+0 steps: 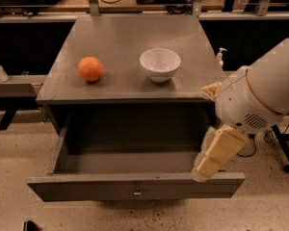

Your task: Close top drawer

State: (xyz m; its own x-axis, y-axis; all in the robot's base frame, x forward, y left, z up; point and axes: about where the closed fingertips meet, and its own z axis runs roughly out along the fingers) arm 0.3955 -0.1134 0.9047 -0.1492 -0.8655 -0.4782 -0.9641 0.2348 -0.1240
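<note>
The top drawer (pixel 135 189) is pulled far out of the grey cabinet. It is wide, dull grey and empty inside, with a flat front panel and a small silver knob (pixel 137 193) at centre. My gripper (pixel 213 160) is cream-coloured and hangs from the white arm (pixel 262 97) on the right. It points down over the drawer's right front corner, just above the top edge of the front panel.
An orange (pixel 90 69) and a white bowl (pixel 160 64) sit on the cabinet top (pixel 125 37). A dark bench runs along the left. A stand leg (pixel 285 153) and cables lie on the speckled floor at right.
</note>
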